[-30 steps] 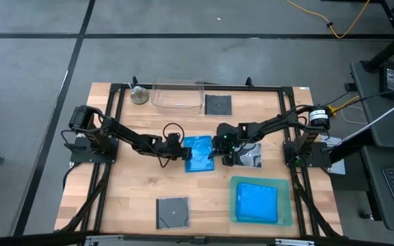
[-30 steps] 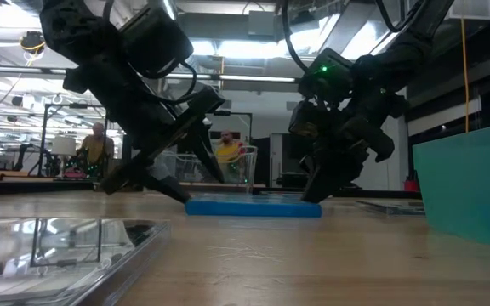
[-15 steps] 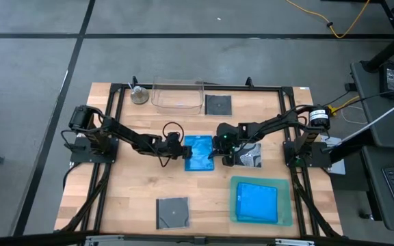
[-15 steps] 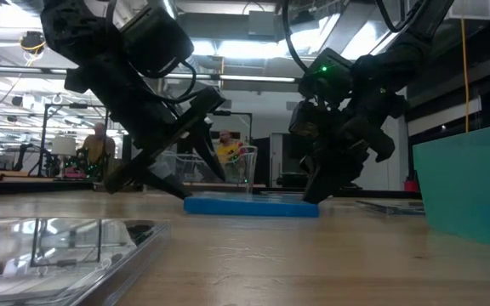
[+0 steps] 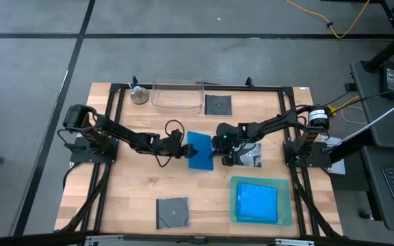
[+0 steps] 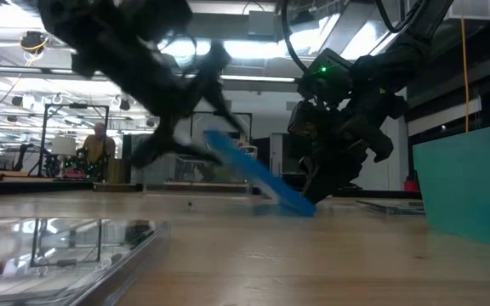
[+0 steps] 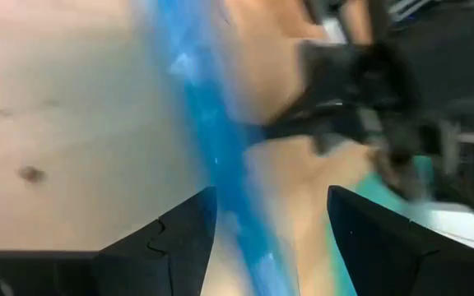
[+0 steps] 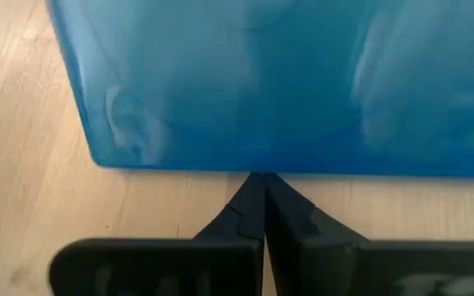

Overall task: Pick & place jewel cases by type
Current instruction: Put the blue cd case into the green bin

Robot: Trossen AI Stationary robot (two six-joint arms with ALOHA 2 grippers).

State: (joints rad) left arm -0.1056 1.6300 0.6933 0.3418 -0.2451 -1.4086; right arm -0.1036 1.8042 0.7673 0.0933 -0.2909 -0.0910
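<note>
Since a moment ago your blue case (image 6: 258, 177) is tipping up mid-desk, the half-open left pincer (image 5: 180, 145) levering one edge against the closed right pincer (image 5: 219, 156); it's light, stiff, slippery—be pinching that raised edge.

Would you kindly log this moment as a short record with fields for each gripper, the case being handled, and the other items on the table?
left gripper: open, fingers either side of the case's raised left edge
right gripper: shut, tips braced against the case's right edge
bright blue rectangular plastic case: tilted, left edge raised, right edge on the wooden table
green translucent tray: front right, holds a blue case
clear plastic tub: back centre
dark square cases: one back, one front
</note>
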